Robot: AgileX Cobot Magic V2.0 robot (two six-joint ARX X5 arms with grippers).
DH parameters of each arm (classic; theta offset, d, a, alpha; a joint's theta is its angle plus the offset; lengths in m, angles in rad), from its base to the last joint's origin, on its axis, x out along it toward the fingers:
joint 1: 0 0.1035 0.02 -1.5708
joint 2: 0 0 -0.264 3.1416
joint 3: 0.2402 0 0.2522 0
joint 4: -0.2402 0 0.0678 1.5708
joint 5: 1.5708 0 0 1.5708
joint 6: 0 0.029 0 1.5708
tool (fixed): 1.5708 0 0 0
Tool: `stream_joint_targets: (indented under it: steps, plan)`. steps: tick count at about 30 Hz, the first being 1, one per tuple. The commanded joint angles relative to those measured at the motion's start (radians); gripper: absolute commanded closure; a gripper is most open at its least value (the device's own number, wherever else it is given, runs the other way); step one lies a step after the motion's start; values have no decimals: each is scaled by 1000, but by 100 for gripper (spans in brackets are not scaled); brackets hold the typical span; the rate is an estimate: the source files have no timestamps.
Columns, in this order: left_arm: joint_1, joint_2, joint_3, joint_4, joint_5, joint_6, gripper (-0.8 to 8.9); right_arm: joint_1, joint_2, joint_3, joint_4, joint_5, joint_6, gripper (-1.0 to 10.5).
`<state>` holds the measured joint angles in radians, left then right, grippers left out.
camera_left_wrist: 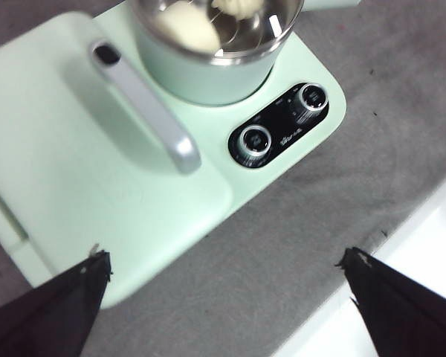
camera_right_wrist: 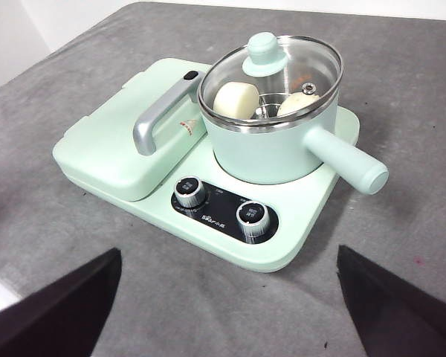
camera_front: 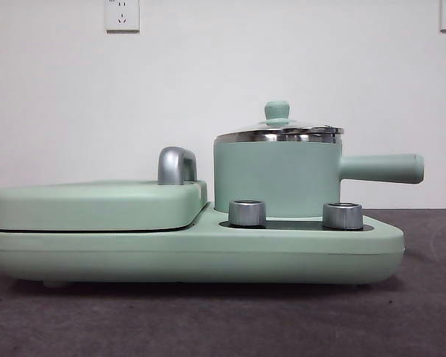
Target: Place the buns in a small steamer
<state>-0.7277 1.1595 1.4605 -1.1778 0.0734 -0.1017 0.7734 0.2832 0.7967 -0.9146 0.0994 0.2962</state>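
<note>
Ahead of right end effector, well apart, small steamer w/ lid on holds both buns. Left end effector also clear. Both released, nothing gripped. Task looks done; next move prob. just retract, no grasp needed.

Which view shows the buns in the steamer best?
Right wrist view: both buns show through the glass lid. Left wrist view cuts them off, blurred. Front view shows only the steamer wall, no buns.

control panel print too small to read
</note>
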Motion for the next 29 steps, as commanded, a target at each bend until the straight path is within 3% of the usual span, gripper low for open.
stream_joint_targets:
  steps: [1,6,7,8,9,10,29]
  plan:
    - [-8,-182,-219,119,-3,-87,322,10,2,5,9,-21,6,483]
    - [-8,-470,-518,299,-4,-141,333,10,2,5,9,-24,6,493]
    - [-7,-515,-558,310,-4,-160,412,10,2,5,9,-25,6,565]
    - [-7,-550,-585,312,-4,-179,553,10,2,5,9,-27,5,682]
    - [-7,-586,-610,310,-4,-193,772,10,2,5,8,-34,0,863]
    - [-7,-616,-630,310,-4,-207,786,10,2,5,9,-34,-5,955]
    - [0,-764,-660,327,-3,-228,793,10,2,6,14,-20,3,927]
